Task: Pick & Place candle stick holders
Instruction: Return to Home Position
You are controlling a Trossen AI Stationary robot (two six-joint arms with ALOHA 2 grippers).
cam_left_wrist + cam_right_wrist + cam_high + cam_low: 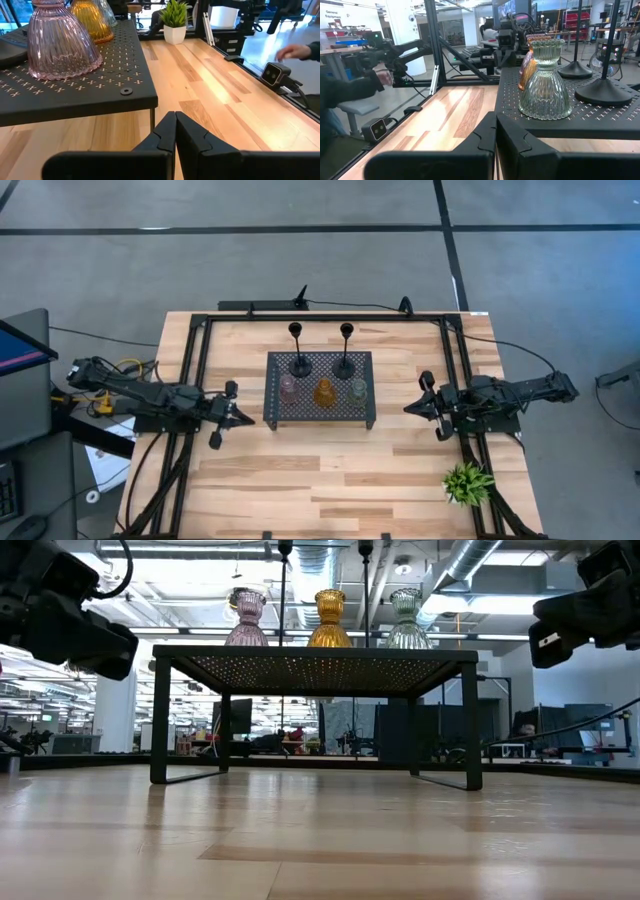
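You have only one piece of lettering to go on: in the upper left corner of the right wrist view, a pale sign hanging far back in the room carries two short lines that look like "GENERAL" over "EQUIPMENT". The letters are small, so treat that reading as uncertain. At the left edge of the high view, the monitor shows blue and red bands, but whatever is written on it is too small for you to read.

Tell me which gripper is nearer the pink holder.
Left. The left gripper is just off the tray beside the pink holder; the right gripper is off the opposite side, beyond the green holder.
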